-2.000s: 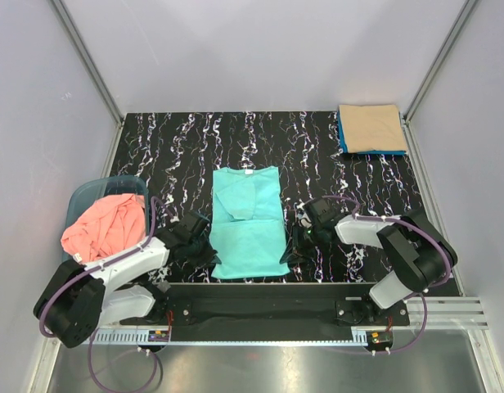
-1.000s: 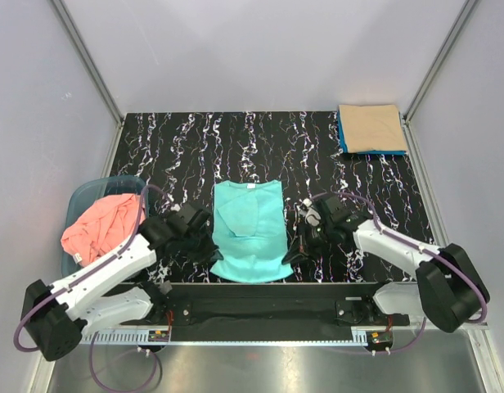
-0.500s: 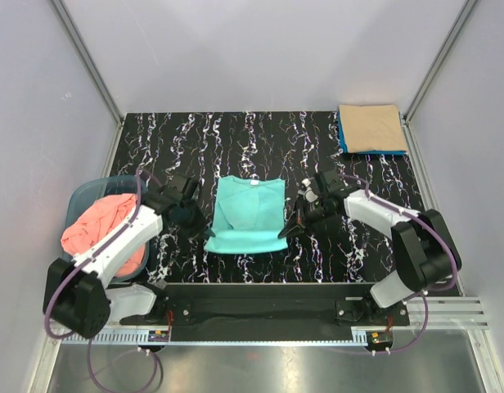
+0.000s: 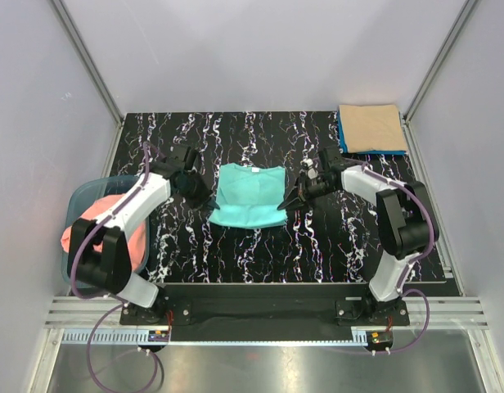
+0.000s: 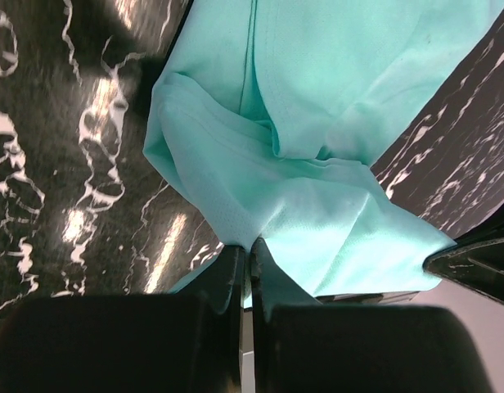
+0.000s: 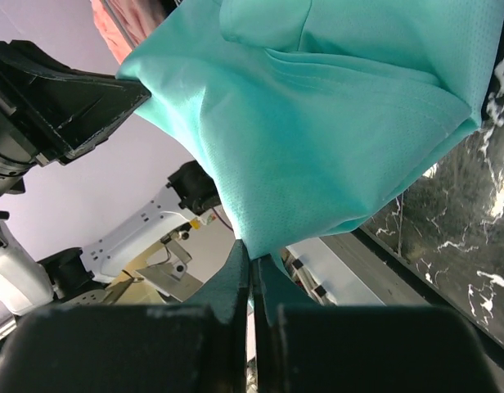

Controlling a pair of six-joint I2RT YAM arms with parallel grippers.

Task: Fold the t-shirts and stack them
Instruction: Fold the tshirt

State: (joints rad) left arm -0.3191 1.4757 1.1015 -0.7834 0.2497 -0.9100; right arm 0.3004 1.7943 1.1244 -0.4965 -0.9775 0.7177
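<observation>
My left gripper (image 4: 204, 199) and right gripper (image 4: 286, 202) pinch the turquoise-green t-shirt (image 4: 250, 196) by its near corners, doubled over itself. The salmon pink t-shirt (image 4: 96, 233) lies crumpled at my left. The tan-beige t-shirt (image 4: 371, 127) sits folded on the blue t-shirt (image 4: 344, 141), far right.

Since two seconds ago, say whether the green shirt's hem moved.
Yes. The left gripper and right gripper carried the green shirt hem away from the near edge of the table, toward its collar.

No text, brand, number or sign can be read in any view. The small white tag (image 4: 254, 169) at the 12 o'clock edge of the turquoise-green cloth t-shirt (image 4: 250, 201) is too small to make out.
</observation>
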